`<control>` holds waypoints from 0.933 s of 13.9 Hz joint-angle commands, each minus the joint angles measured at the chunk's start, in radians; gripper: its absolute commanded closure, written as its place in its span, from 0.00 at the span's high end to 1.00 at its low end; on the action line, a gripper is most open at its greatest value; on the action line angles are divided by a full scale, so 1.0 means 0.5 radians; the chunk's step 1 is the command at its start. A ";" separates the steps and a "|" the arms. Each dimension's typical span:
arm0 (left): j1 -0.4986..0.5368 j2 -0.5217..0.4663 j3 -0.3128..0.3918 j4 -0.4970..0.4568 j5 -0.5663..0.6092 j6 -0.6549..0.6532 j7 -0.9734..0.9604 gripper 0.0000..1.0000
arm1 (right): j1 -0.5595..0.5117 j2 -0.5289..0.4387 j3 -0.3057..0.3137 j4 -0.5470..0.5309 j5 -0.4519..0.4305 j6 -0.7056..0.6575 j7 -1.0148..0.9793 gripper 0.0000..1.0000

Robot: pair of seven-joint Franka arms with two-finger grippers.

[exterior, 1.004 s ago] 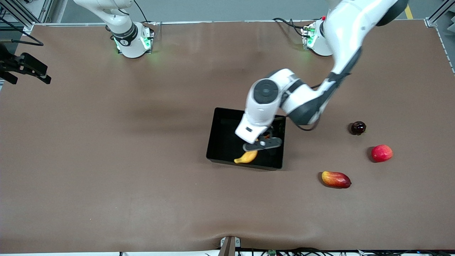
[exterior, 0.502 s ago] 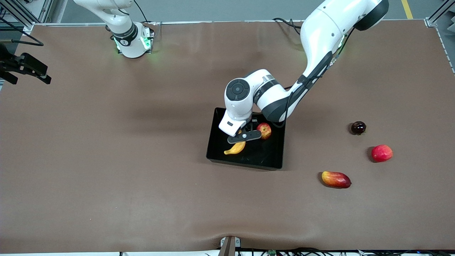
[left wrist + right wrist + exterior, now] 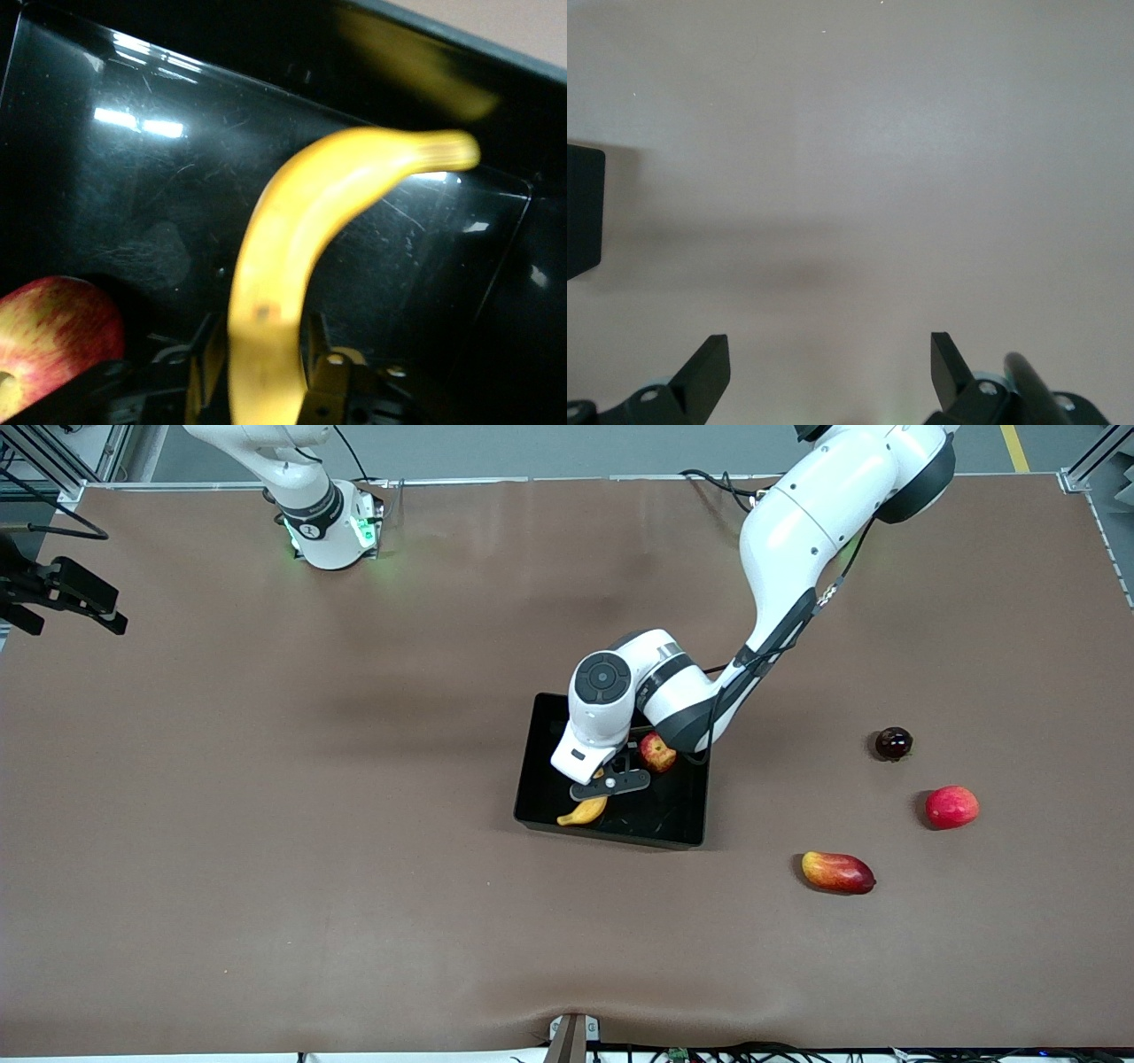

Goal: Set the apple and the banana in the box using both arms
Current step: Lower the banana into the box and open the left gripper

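Observation:
My left gripper [image 3: 608, 784] is opening to let go of the curved yellow banana [image 3: 582, 811], low in the black box [image 3: 660, 815]. In the left wrist view the banana [image 3: 292, 257] runs between my fingers [image 3: 206, 354] above the glossy box floor [image 3: 133, 195]. The speckled red apple [image 3: 657, 751] lies in the box beside my gripper, toward the left arm's end; it also shows in the left wrist view [image 3: 53, 332]. My right gripper [image 3: 830, 363] is open and empty over bare table; a corner of the box [image 3: 583, 208] shows in its view.
Three other fruits lie on the table toward the left arm's end: a dark round one [image 3: 893, 743], a plain red oval one [image 3: 951, 807] and a red-yellow mango-like one [image 3: 837, 872]. The black device [image 3: 62, 589] over the table edge is my right gripper.
My left gripper carried the banana across the box toward the right arm's end, uncovering the apple, then brought it down toward the box wall nearest the front camera.

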 commanded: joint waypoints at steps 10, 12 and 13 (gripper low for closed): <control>0.577 -0.682 0.011 0.071 -0.115 -0.431 0.124 1.00 | -0.073 0.022 0.030 0.045 0.048 -0.017 -0.034 1.00; 0.672 -0.857 0.014 0.068 -0.134 -0.627 0.146 1.00 | -0.073 0.022 0.030 0.045 0.048 -0.014 -0.034 1.00; 0.721 -0.924 0.011 0.071 -0.143 -0.704 0.249 1.00 | -0.073 0.022 0.030 0.045 0.048 -0.014 -0.034 1.00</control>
